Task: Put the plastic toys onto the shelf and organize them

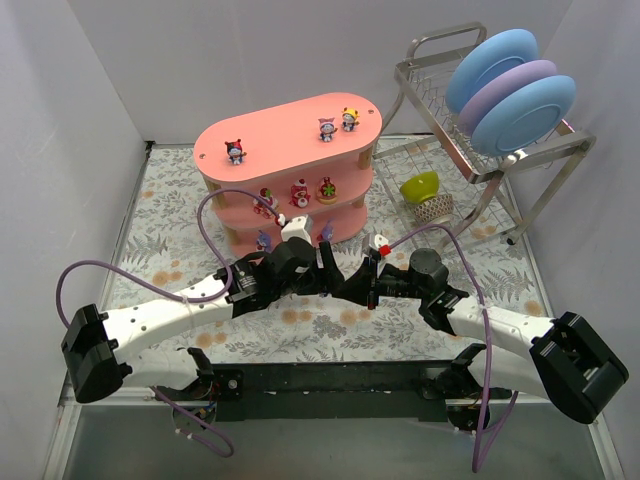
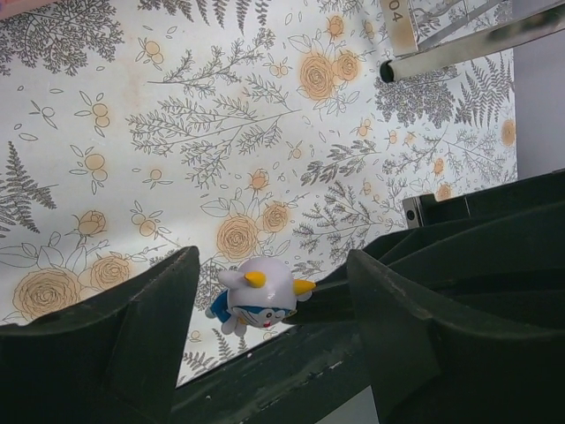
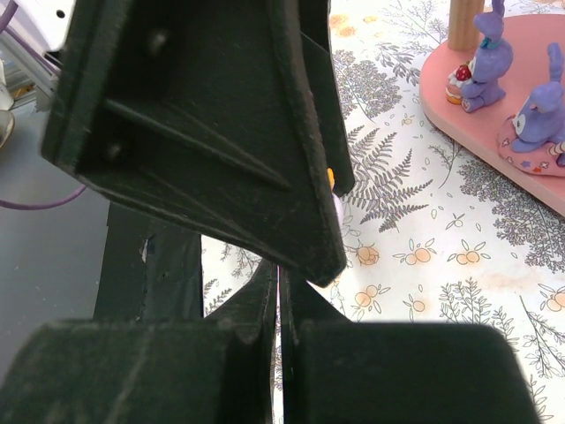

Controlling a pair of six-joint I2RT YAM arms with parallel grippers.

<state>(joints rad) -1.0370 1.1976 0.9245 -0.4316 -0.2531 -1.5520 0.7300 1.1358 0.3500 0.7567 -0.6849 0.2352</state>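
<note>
Floral-print table (image 1: 170, 215): pink shelf (image 1: 290, 135) rear ctr, wire dish rack (image 1: 440, 110) rear rt.

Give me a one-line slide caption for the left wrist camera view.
Blue toy in a white, yellow-horned hat, framed by the open left gripper, floral tablecloth behind.

Glossy plastic toy (image 2: 256, 299), matt pink shelf (image 1: 285, 135), wooden posts (image 3: 463, 22), shiny metal rack (image 1: 430, 95).

A wire dish rack (image 1: 428, 92) holds blue and purple plates (image 1: 520, 112), two bowls (image 1: 420, 185) at its foot.
</note>
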